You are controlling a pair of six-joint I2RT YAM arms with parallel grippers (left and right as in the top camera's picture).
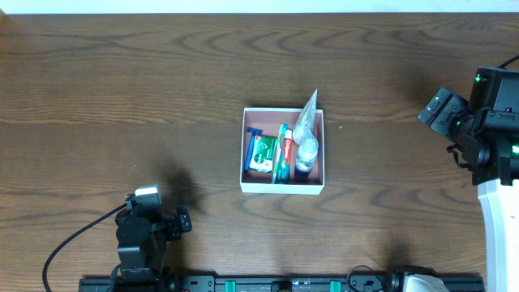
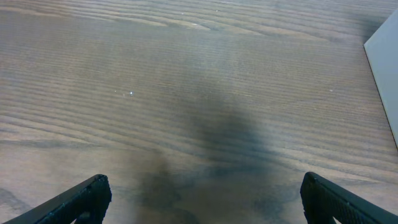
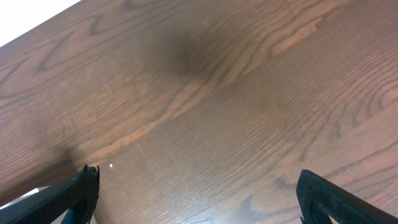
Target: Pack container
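The container sits mid-bench, already holding a razor, a green packet, a toothpaste tube and a clear bag that pokes above the far wall. It looks light, with thin walls likely to flex or dent, so a pinch over one wall near a corner seems safest. It may slide on the smooth bench. The left jaws stand spread wide and hold nothing, off its near-left corner. The right jaws likewise gape empty, well apart at the right. Bare wood lies all round, and the far edge is well beyond.
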